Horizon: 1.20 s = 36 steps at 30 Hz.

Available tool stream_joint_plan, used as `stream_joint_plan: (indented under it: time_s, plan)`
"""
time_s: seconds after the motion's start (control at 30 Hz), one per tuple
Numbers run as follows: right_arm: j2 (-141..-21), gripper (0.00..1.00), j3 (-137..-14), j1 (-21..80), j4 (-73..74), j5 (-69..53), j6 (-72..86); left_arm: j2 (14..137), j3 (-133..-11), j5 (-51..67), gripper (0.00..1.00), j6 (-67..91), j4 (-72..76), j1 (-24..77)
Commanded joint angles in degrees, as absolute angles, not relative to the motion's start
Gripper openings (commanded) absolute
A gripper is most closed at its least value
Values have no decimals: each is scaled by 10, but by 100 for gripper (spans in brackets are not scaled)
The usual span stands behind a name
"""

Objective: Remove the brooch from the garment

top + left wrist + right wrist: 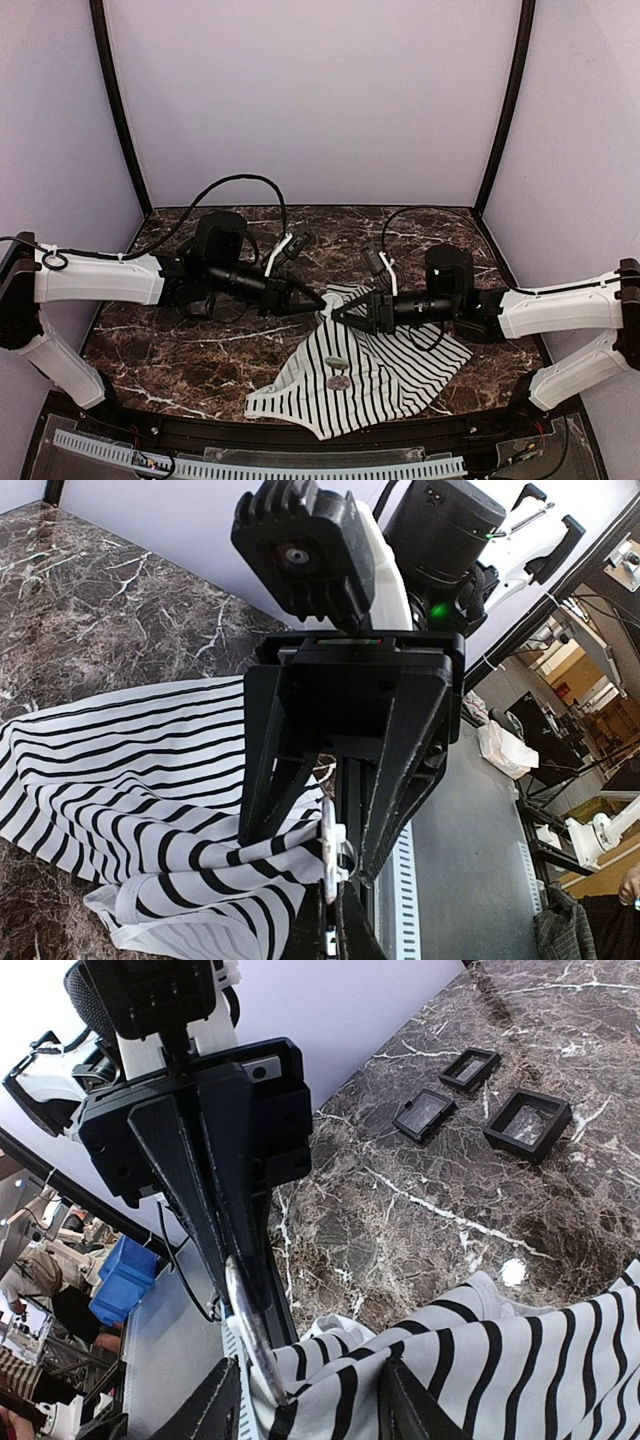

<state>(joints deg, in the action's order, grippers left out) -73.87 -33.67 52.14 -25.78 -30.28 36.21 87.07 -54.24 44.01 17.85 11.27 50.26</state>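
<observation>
The dark marble surface (pixel 150 340) carries the soft white garment with thin black stripes (pixel 390 370). It is spread from the middle toward the near edge, a little right of centre, and its far part is drawn up to where both arms meet over the middle. The left tool (pixel 318 300) is clenched there on the brooch. The right tool (pixel 345 312) is released, its jaws wide apart astride the raised fold.

Two small things sit on the middle of the cloth: a pale oval piece (pixel 337 362) and, just nearer the near edge, a round pinkish piece (pixel 340 381). Both are too small to be sure what they are, or whether either is a brooch. A thin silvery disc (pixel 248 1320) shows edge-on at the left tool's tips; it is the brooch.

The step in hand looks like steadying the brooch, with the brooch not yet off. The next move calls for the right tool to work at the raised fold, while the left holds the brooch.

Bare surface lies along the far edge and toward both far corners. The near edge is tight, with the hem almost at it. Three small black square boxes (pixel 527 1120) stand well apart from the garment.
</observation>
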Motion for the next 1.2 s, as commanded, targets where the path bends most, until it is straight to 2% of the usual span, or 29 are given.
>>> stream_joint_plan:
  time_s: [0.0, 0.23, 0.57, 0.83, 1.17]
  plan:
    - [-747, 42, -346, 525, -306, -314, 373, 859, -535, 452, 1, 180, 134, 503]
    - [-752, 34, -344, 525, -321, -312, 382, 860, -534, 457, 1, 180, 134, 503]
    - [-760, 14, -341, 525, -328, -295, 401, 861, -533, 464, 1, 178, 135, 503]
    - [-770, 2, -348, 520, -314, -278, 428, 862, -532, 471, 1, 173, 135, 503]
    - [-810, 0, -383, 495, -239, -261, 504, 858, -527, 485, 1, 173, 146, 504]
